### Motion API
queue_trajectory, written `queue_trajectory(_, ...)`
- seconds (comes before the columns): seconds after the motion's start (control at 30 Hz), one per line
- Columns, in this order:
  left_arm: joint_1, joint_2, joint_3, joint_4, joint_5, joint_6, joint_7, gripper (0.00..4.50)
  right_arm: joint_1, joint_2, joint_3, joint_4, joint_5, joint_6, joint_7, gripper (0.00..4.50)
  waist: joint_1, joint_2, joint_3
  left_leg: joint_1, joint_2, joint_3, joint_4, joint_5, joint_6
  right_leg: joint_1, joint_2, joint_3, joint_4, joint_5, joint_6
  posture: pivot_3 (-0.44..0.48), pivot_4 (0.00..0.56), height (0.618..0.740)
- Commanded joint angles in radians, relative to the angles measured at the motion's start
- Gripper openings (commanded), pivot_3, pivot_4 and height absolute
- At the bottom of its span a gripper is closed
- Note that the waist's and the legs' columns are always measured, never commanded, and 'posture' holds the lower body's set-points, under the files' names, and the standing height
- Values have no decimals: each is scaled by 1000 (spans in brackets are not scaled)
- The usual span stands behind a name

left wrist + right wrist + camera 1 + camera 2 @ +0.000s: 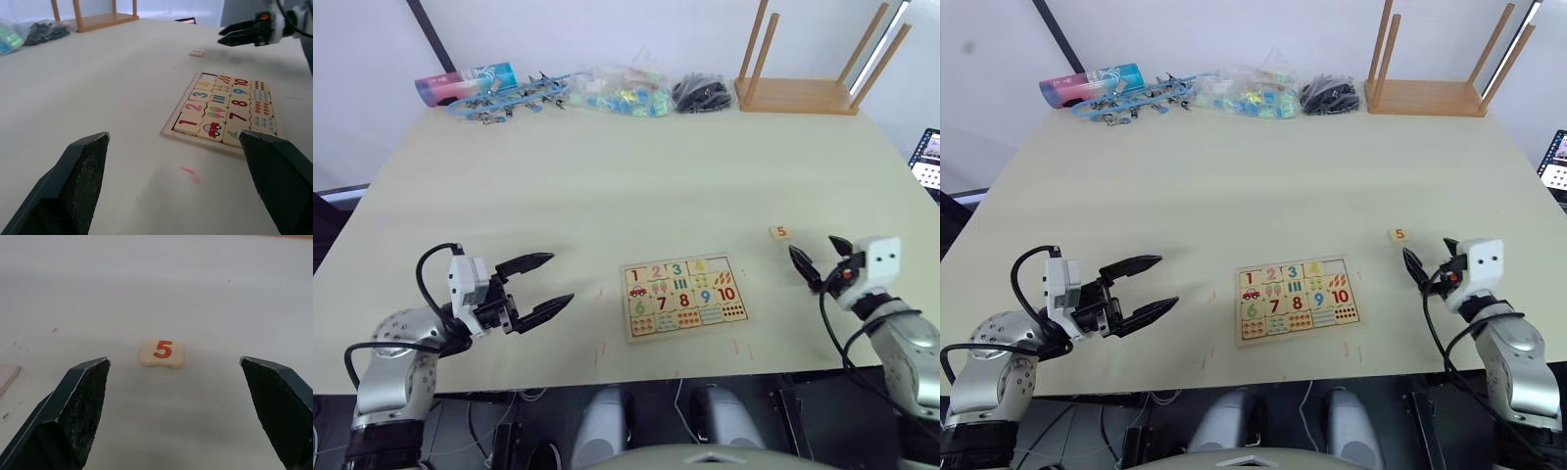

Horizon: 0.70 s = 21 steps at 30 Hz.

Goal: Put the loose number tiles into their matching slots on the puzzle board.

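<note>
The puzzle board (626,305) lies flat near the table's front edge, between my two arms. Tiles 1 to 4 sit in its top row, and the slot (722,263) at the right end of that row is bare. A loose number tile printed with a red 5 (781,232) rests on the table just beyond the board's far right corner. My right gripper (811,245) stands open right beside it, and the tile (163,352) lies ahead between its fingers, untouched. My left gripper (562,277) is open and empty, left of the board.
An upturned wooden stool (798,93) stands at the back right. Along the back edge lie a printed tube (465,83), blue clips (509,98), a clear bag of coloured pieces (622,93) and a black bundle (702,93). A screen (927,159) shows at the right edge.
</note>
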<state>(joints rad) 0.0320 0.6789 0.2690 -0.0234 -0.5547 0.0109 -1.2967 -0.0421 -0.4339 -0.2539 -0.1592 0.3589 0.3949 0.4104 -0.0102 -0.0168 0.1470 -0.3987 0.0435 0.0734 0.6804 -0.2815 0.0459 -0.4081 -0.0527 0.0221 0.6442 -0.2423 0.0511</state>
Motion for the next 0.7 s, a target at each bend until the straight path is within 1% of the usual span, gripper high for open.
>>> queue_trajectory(0.03, -23, 22, -7, -11, -24, -6, -50, 4500, -51, -12, 10, -17, -16, 73, -47, 4459, 0, 0, 0, 0, 0, 0, 0, 0, 0, 0, 0, 0, 0, 0, 0, 0, 150, 737)
queue_trajectory(0.17, -53, 27, -15, 1, -21, -9, -86, 4500, -112, -10, 45, 28, -51, 127, -75, 4459, -1, 0, 0, 0, -2, 0, 0, 0, 0, 0, 0, 0, 0, 2, 3, 0, 150, 737)
queue_trajectory(0.43, -78, 48, -11, 18, -42, -9, -169, 4500, -220, 8, 69, 166, -88, 134, -99, 4459, -4, 0, 0, 0, -2, 0, 0, 0, 0, 0, 0, 0, 0, 2, 4, 0, 150, 737)
queue_trajectory(0.7, -99, 48, -7, 42, -53, -26, -216, 4500, -250, 34, 104, 229, -129, 113, -99, 4459, -5, 0, 0, 0, -2, 0, 0, 0, 0, 0, 0, 0, 0, 2, 4, 0, 150, 737)
